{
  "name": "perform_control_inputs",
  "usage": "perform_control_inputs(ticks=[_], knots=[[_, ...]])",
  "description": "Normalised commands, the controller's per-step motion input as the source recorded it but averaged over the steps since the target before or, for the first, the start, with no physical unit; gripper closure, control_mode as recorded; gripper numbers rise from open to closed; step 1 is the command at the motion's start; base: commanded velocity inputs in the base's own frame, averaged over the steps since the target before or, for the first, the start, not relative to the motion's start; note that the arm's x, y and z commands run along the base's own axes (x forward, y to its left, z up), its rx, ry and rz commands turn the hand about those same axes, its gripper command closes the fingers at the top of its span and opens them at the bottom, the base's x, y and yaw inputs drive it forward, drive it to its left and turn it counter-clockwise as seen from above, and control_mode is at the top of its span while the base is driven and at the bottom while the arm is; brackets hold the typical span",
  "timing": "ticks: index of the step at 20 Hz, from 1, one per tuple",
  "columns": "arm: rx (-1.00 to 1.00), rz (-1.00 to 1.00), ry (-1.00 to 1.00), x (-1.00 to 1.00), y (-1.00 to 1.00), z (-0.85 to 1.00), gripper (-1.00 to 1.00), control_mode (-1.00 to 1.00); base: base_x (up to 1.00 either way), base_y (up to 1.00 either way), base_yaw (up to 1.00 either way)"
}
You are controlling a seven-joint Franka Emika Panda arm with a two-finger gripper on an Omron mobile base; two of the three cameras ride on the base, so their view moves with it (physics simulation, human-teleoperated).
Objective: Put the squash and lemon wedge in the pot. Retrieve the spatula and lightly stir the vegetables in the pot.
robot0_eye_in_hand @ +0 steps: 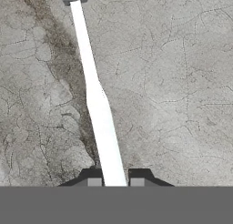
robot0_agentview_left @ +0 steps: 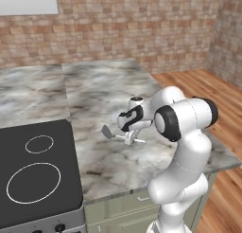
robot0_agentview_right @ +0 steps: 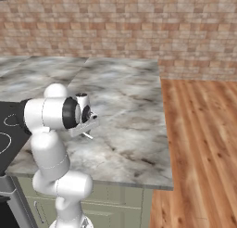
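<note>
- Marble tabletop [robot0_agentview_left: 104, 92] is stretching under a brick wall [robot0_agentview_right: 139, 23].
- Fingers [robot0_eye_in_hand: 94, 181] are pinching the spatula [robot0_eye_in_hand: 98, 104] handle at frame bottom, readying it for stirring.

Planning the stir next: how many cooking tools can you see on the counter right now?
1: the spatula, lying on the marble counter right of the stove, its pale handle clamped between the pincer's fingertips. More could sit outside these views.
</note>
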Motion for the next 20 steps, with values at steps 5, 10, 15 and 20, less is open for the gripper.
perform_control_inputs(ticks=[5, 10, 15, 20], knots=[[0.01, 0.00, -0.06, -0.33, 0.00, 0.77, 1.00, -1.00, 0.00, 0.00, 0.00], [0.08, 0.00, -0.01, -0.44, 0.00, 1.00, 1.00, -1.00, 0.00, 0.00, 0.00], [0.11, 0.00, 0.11, -0.58, 0.00, 1.00, 1.00, -1.00, 0.00, 0.00, 0.00], [0.03, 0.04, 0.06, -0.81, 0.00, 0.98, 1.00, -1.00, 0.00, 0.00, 0.00]])
